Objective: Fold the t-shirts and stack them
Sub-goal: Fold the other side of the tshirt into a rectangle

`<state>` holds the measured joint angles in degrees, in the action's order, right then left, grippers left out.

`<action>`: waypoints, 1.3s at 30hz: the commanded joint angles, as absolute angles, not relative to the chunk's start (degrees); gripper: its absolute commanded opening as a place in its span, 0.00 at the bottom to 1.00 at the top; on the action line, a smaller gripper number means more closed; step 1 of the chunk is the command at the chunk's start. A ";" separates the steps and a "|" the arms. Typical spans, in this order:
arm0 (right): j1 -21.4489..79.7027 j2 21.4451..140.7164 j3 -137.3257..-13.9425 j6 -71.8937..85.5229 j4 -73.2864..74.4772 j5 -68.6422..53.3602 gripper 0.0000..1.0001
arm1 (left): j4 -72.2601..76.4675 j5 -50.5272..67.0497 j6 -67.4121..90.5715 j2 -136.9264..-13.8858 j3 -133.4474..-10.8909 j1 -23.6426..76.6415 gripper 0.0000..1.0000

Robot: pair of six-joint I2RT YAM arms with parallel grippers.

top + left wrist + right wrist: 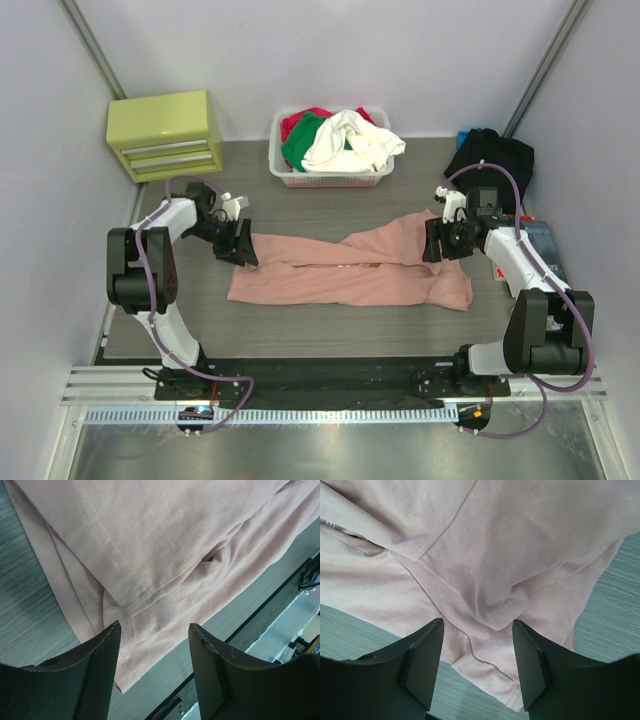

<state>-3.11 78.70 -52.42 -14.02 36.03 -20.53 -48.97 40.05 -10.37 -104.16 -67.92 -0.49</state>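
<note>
The salmon-pink t-shirt (pixel 350 272) lies on the table, folded into a long crumpled band running left to right. My left gripper (pixel 244 250) is open just above the shirt's left end; the left wrist view shows pink cloth (pixel 165 555) and a hem corner below the spread jaws (pixel 154 645). My right gripper (pixel 434 245) is open over the shirt's right end; the right wrist view shows folded pink cloth (pixel 510 555) below the spread jaws (pixel 477 640). The black t-shirt (pixel 490 160) lies bunched at the back right.
A white basket (pixel 330 178) with white, green and red clothes stands at the back centre. A yellow-green drawer unit (pixel 165 133) stands at the back left. A dark flat object (pixel 545 250) lies at the right edge. White walls enclose the table.
</note>
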 commanded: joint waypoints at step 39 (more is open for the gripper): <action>-3.25 80.33 -52.65 -15.29 34.45 -21.00 0.63 | -45.52 30.76 -13.44 -102.66 -68.11 -5.53 0.00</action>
